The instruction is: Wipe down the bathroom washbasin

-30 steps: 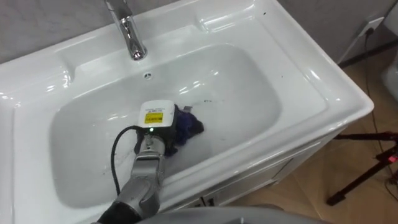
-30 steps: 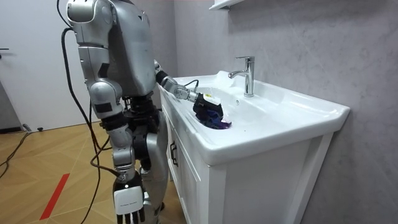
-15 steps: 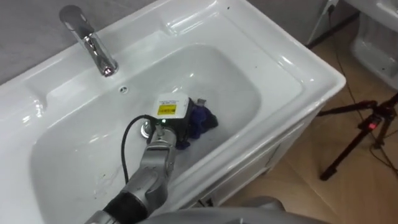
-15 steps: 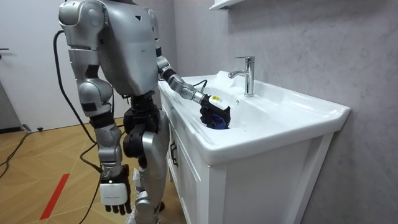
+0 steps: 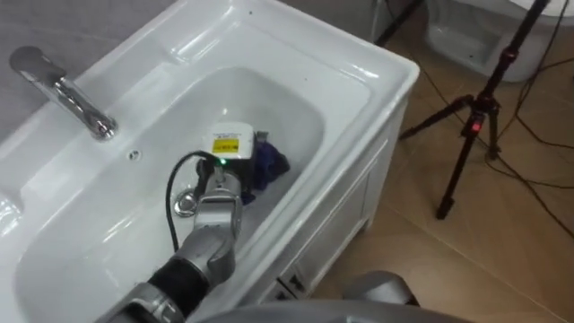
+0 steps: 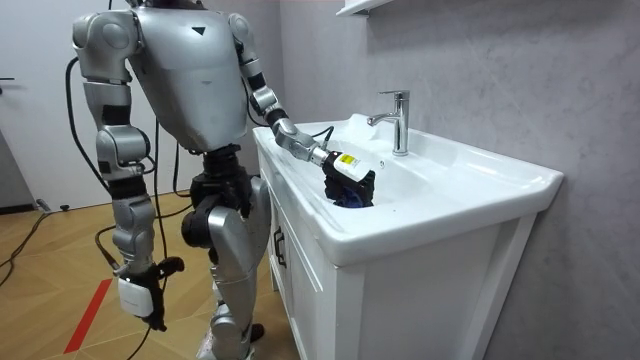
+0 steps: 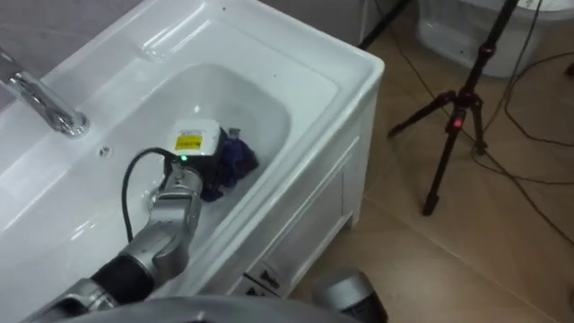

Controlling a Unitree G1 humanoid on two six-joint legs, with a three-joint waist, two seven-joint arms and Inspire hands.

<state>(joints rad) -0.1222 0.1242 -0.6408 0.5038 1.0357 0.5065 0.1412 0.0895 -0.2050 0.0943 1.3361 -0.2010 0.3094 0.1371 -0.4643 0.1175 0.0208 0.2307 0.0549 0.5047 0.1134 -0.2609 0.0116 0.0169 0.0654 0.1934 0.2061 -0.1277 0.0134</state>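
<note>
Right hand (image 6: 133, 296): hangs at the robot's side, well clear of the basin (image 5: 359, 67); open or closed cannot be told. Robot: stands at the basin's front, by the cabinet (image 5: 352, 208) beneath it, left arm reaching in. Left hand (image 5: 231, 163): low in the basin's bowl, near the front wall, set on the cloth (image 5: 269, 165); whether it grips or only presses cannot be told. Cloth: dark blue, bunched, on the bowl floor, showing from under the hand toward the basin's right end. Step in hand, by judgement: wiping the bowl. This is best done with the cloth spread under the palm, using steady pressure and overlapping strokes carried up the walls. Drain (image 5: 184, 205): in the bowl floor, just beside the wrist; the cloth may snag there. Tap (image 5: 73, 97): at the basin's back rim, overhanging the bowl; likely limits reach there. Tripod (image 5: 473, 126): on the floor off the basin's right end, well apart; no obstacle.
</note>
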